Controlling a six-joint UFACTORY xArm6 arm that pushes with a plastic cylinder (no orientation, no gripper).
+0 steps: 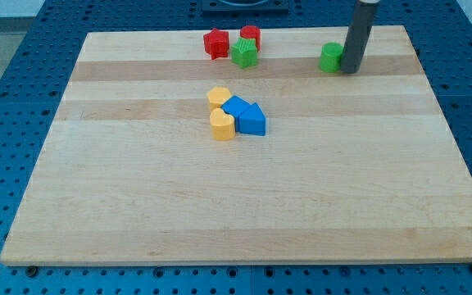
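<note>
My tip point(350, 69) rests on the board near the view's top right, its rod rising out of the frame. It touches or nearly touches the right side of a small green block point(330, 57). Further left along the top edge sit a red star-like block point(215, 43), a red cylinder point(251, 36) and a green star-like block point(244, 53), close together. Nearer the middle lie two yellow blocks, one rounded point(218, 97) and one heart-shaped point(222, 124), pressed against two blue blocks point(235, 106) point(252, 120).
The wooden board point(236, 197) lies on a blue perforated table point(6, 65). A dark base shows at the view's top centre point(244, 6).
</note>
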